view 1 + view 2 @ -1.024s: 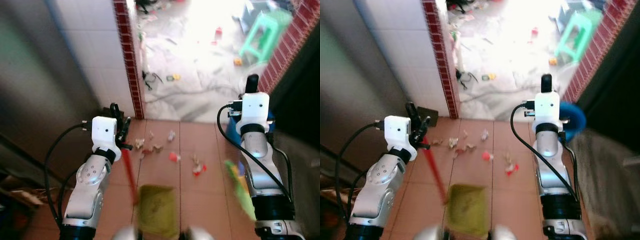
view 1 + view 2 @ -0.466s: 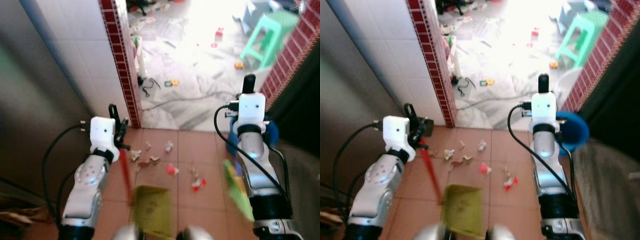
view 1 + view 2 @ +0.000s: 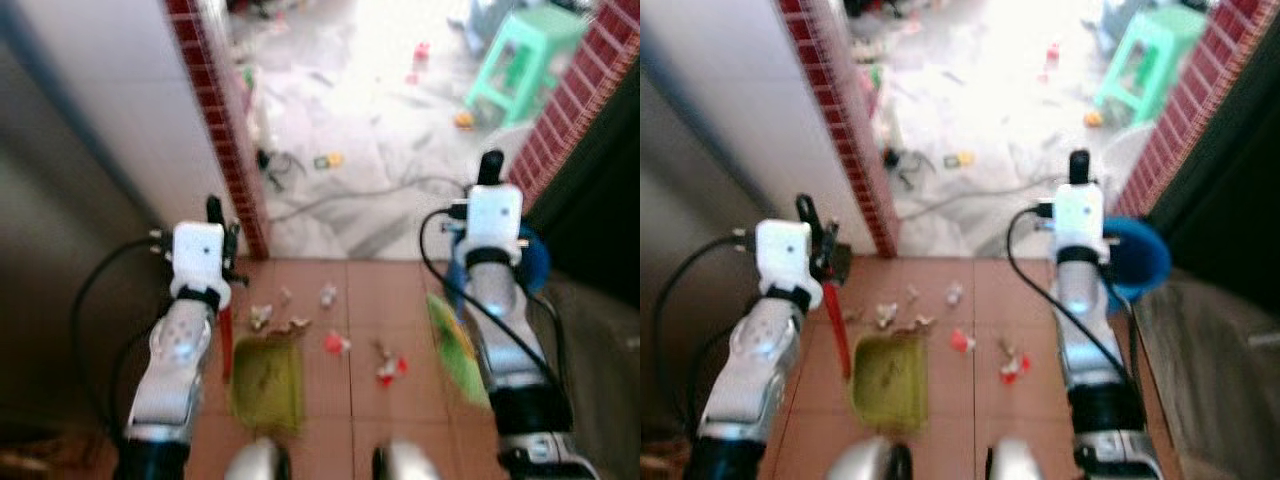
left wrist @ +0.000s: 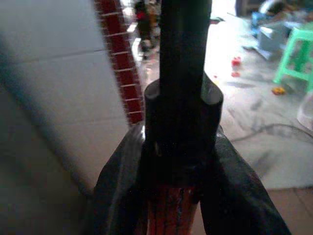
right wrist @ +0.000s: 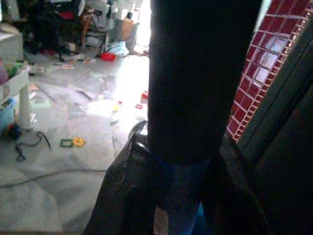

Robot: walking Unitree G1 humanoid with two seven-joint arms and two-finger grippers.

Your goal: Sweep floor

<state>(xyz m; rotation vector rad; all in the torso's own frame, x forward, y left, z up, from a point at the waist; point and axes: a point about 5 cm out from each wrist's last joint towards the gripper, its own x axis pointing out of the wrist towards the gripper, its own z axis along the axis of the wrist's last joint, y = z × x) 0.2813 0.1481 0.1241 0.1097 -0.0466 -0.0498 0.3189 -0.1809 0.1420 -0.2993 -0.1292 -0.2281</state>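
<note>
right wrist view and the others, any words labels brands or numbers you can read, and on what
None can be read.
A pale label low on the handle held in the right gripper: too blurred to read.
Dustpan, green stool and floor litter: no lettering can be made out.

Terracotta tiled floor (image 3: 330,420) bears scattered litter scraps (image 3: 335,342) beside a green dustpan (image 3: 266,378), touching the tiles.

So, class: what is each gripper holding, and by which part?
The left gripper grips the dustpan's red handle near its top. The right gripper grips the broom's dark handle; its green bristles hang below.
</note>
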